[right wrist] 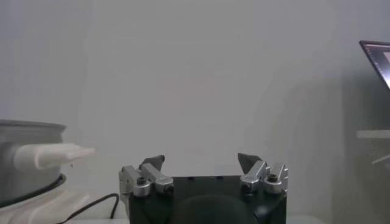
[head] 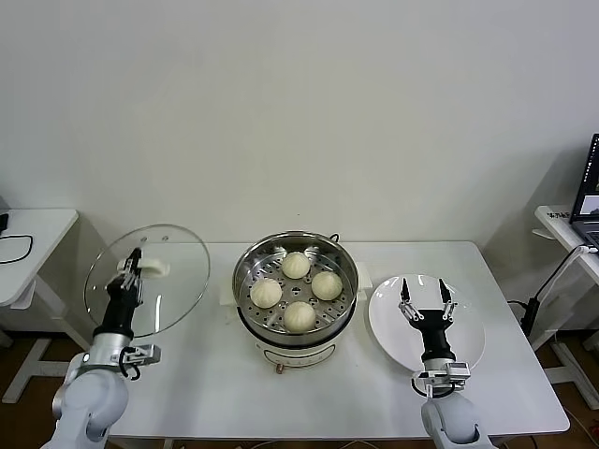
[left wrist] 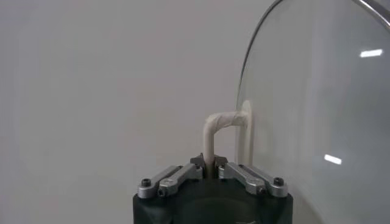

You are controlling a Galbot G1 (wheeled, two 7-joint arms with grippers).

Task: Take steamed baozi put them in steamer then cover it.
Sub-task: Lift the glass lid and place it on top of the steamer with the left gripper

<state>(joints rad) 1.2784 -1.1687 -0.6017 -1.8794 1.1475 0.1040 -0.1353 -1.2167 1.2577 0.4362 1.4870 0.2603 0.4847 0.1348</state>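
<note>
While left claw (head: 130, 267) grips, cover (head: 178, 281) is held in the air.

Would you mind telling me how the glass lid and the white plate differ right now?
The cover is clear glass, while the white plate is opaque. The cover is held tilted up off the table, the left gripper shut on its handle; the plate lies flat on the table, with the open right gripper above it. Both are round.

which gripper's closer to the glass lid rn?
Left. The left gripper is shut on the white handle of the glass lid, holding it up left of the steamer. The right gripper is open above the white plate.
</note>
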